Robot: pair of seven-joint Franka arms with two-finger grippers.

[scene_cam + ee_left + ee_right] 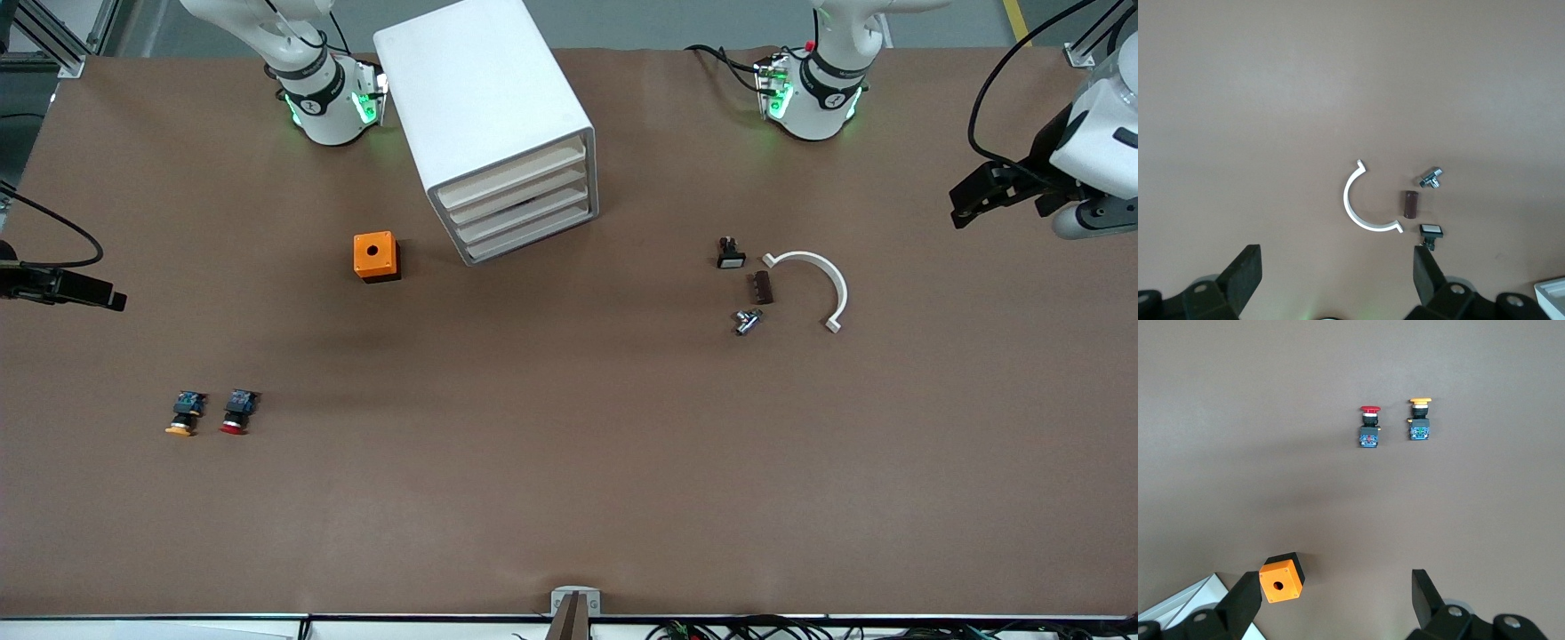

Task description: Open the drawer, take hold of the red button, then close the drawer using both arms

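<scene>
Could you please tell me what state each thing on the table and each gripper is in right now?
Cabinet: upright; all four drawers closed.
Red button: lying on its side on the table, not held.
Orange-yellow button: on its side beside it.
Orange cube: hole facing up.
White curved clip: lying flat.
Left gripper: open, empty, over the table's left-arm end.
Right gripper: open, empty, over the right-arm end.

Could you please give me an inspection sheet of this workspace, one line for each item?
Surface: brown table, bare in the middle.
Job's things: cabinet, all four drawers shut; red button lying beside the yellow button.
Clutter: orange cube, white-faced button, brown block, metal fitting, white arc.
Grippers: left gripper and right gripper open, empty.
Cables: black leads at the arm bases.
Surroundings: grey floor with a yellow stripe.
</scene>
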